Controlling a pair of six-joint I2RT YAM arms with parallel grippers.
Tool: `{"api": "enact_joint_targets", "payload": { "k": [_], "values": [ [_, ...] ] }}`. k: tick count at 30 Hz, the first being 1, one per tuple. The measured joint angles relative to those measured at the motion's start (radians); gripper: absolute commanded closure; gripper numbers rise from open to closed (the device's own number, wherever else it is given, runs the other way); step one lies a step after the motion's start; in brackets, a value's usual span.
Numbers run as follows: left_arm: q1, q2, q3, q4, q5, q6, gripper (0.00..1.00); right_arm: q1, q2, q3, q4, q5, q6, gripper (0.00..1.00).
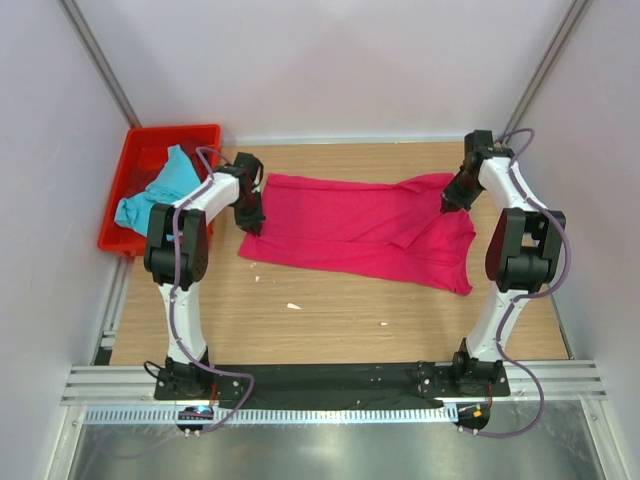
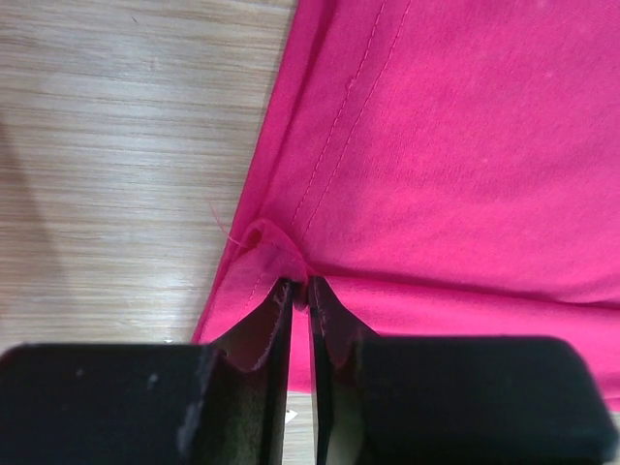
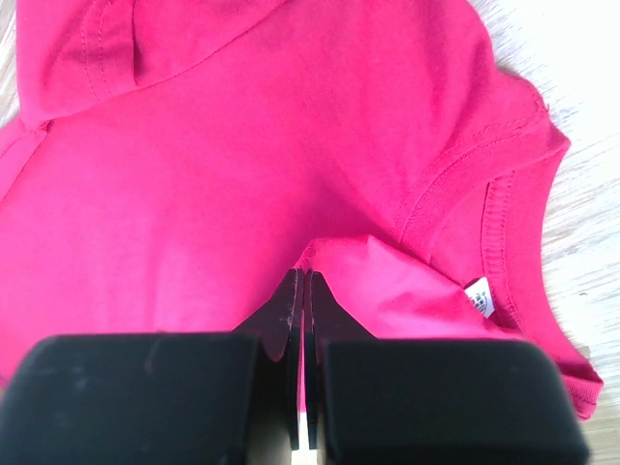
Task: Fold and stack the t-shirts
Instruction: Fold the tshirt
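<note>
Clamping hem and collar ends, left gripper (image 2: 298, 291) and right gripper (image 3: 305, 281) are holding the magenta-pink cloth t-shirt (image 1: 350, 230) lengthwise between them.

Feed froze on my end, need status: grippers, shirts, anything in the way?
Left gripper shut on pink shirt at hem edge. Right gripper shut on it near collar. Blue shirt in red crate. Nothing blocking.

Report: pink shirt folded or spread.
Mostly spread: the shirt lies stretched out flat, only one flap doubled over.
</note>
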Motion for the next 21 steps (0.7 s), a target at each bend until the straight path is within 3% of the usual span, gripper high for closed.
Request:
{"api": "enact_joint_targets", "payload": {
  "k": [12,16,21],
  "values": [
    [0.0,0.0,0.014,0.001,0.0,-0.016,0.93,-0.001,0.0,0.0,-0.017,0.018,0.0,0.99],
    [0.0,0.0,0.014,0.002,0.0,-0.017,0.92,-0.006,0.0,-0.001,-0.024,0.043,-0.002,0.99],
    [0.0,0.0,0.014,0.002,-0.002,-0.018,0.83,-0.016,0.0,-0.012,-0.024,0.051,-0.003,0.99]
  ]
}}
